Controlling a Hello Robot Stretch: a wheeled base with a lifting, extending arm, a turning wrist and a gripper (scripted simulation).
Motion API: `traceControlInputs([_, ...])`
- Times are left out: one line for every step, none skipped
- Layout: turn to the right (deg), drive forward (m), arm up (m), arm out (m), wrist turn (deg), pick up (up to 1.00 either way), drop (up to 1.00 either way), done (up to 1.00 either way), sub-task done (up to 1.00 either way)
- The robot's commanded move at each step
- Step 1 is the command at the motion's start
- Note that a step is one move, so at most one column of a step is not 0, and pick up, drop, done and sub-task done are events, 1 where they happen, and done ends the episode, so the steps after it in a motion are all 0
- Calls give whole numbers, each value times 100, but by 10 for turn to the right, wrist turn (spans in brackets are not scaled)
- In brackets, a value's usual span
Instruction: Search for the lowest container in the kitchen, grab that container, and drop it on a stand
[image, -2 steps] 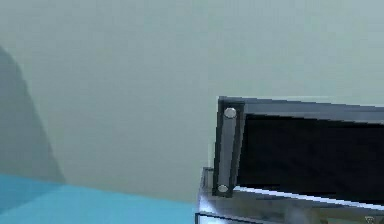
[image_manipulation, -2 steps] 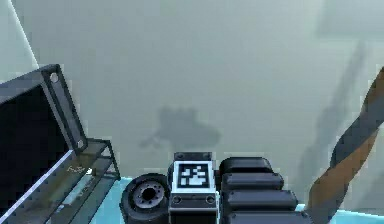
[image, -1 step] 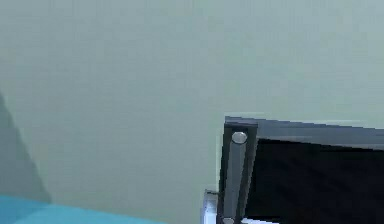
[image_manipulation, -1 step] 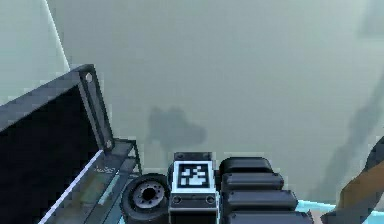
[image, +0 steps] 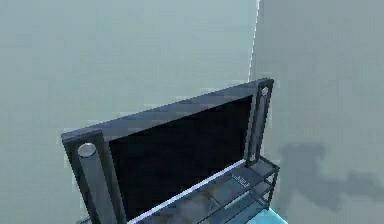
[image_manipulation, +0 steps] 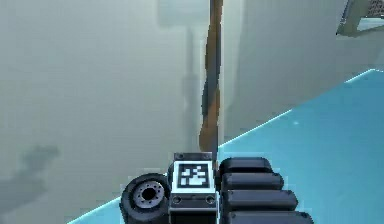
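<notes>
A dark, thin-railed stand (image: 258, 188) with open shelves sits directly under the television (image: 175, 150), a glossy black slab in a grey frame with a round-capped column at each end. The gripper (image_manipulation: 145, 197) shows as a matte black rounded body; I cannot tell whether it holds anything.
</notes>
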Motion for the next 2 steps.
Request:
traceControlInputs([450,0,0,0,0,0,0,0,0])
traceControlInputs([180,0,0,0,0,0,0,0,0])
